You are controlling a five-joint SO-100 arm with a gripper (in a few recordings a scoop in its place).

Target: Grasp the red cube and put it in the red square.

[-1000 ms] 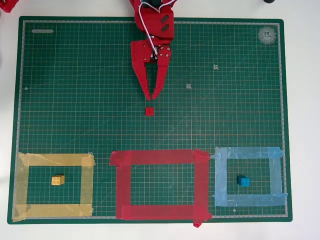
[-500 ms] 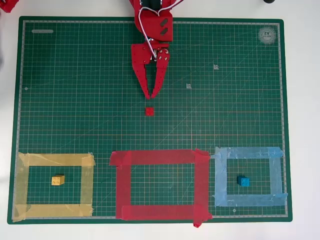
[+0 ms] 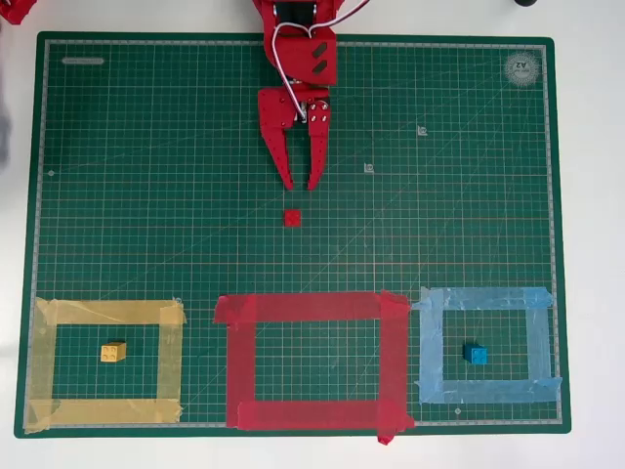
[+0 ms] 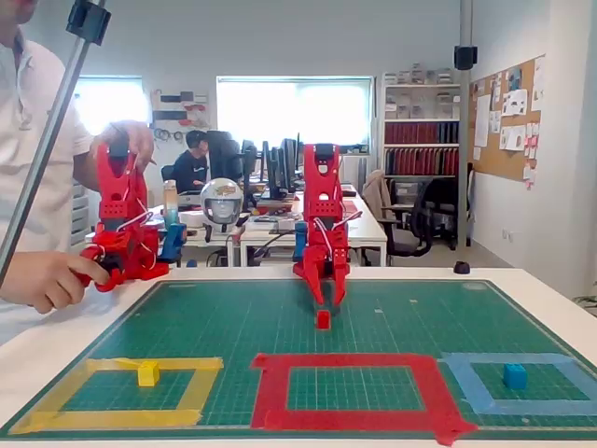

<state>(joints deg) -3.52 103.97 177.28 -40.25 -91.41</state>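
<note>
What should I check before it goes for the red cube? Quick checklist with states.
1. Gripper open: ok, a gap shows between the fingertips in the overhead view.
2. Red cube on the mat, apart from the gripper: ok.
3. Fingers lined up around the cube: not ok, the tips stop short of it.
4. Red square free inside: ok.
5. Gripper height over the mat: low.

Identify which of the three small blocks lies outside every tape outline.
The red cube: it sits on bare mat near the gripper, while the yellow block and blue block sit inside outlines.
</note>
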